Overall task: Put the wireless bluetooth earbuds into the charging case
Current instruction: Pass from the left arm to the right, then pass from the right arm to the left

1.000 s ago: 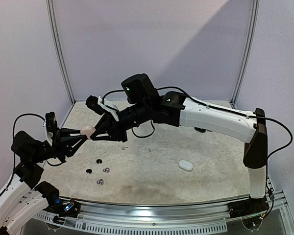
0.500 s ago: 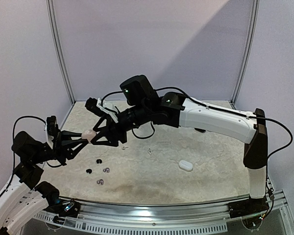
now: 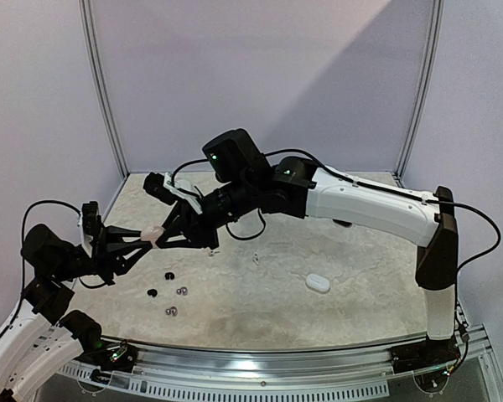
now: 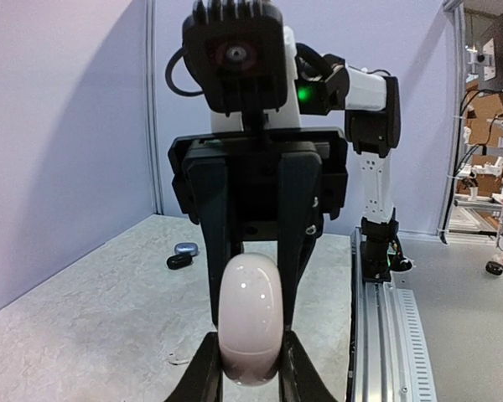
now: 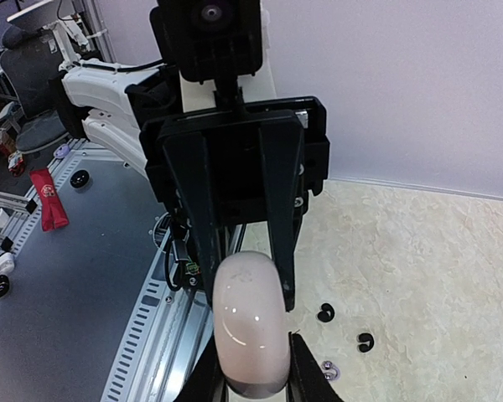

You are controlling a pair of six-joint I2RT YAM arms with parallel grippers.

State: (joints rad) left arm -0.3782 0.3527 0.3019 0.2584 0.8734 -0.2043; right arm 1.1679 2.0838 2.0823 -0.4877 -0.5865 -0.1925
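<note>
Above the speckled table, left pincer and right pincer both look clamped on the pink case; I'd hold one end firm and prise gently, earbuds lying below them.

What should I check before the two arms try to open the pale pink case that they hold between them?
1. Left gripper grips the pale pink case: ok, its fingers clamp one end.
2. Right gripper grips the case: ok, its fingers press on the other end.
3. Case is off the table: ok, it is held in the air.
4. Lid is open for loading: not ok, the case looks closed.
5. Earbuds are in sight: ok, several lie loose on the table below the grippers.
6. Side on which the lid opens: cannot tell, no seam or hinge shows.
</note>
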